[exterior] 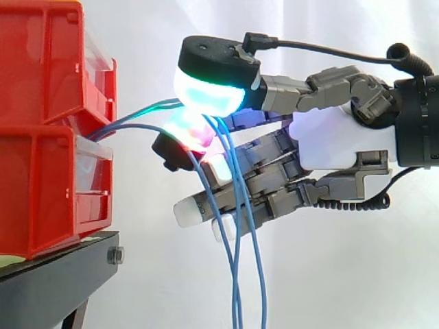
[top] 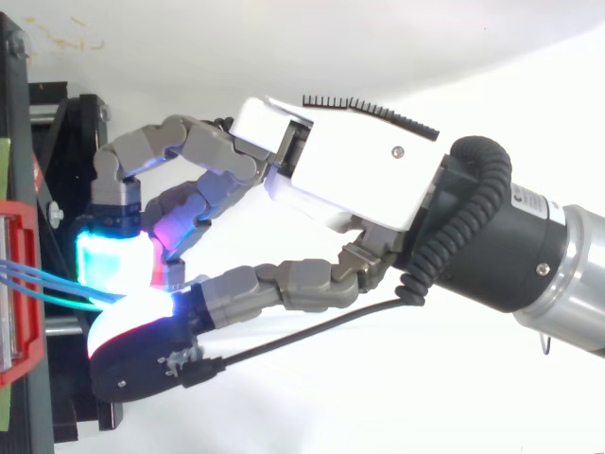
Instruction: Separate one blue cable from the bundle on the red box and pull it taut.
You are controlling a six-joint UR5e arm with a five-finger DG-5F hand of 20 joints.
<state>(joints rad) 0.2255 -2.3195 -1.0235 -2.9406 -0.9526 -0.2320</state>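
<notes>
Two red bins [exterior: 42, 192] are stacked at the left on a black stand [exterior: 62, 274]. From the gap between them thin blue cables [exterior: 140, 111] run right to my hand [exterior: 343, 137]. The thumb pad [exterior: 209, 89], glowing green and cyan, presses down on a red-glowing fingertip [exterior: 186, 133], and a cable is pinched between them. A second strand [exterior: 137, 126] arcs just under the pinch. Past the fingertips the strands hang down in loose lines. The other fingers lie fairly straight below. From above, the cables [top: 38, 277] leave the red bin's rim [top: 26, 350] and meet the hand [top: 350, 170] at its glowing tips.
A white curtain hangs behind everything. In the top view the black frame [top: 66, 142] of the stand lies under the fingertips, close to the bin. To the right of the bins there is open air around the arm.
</notes>
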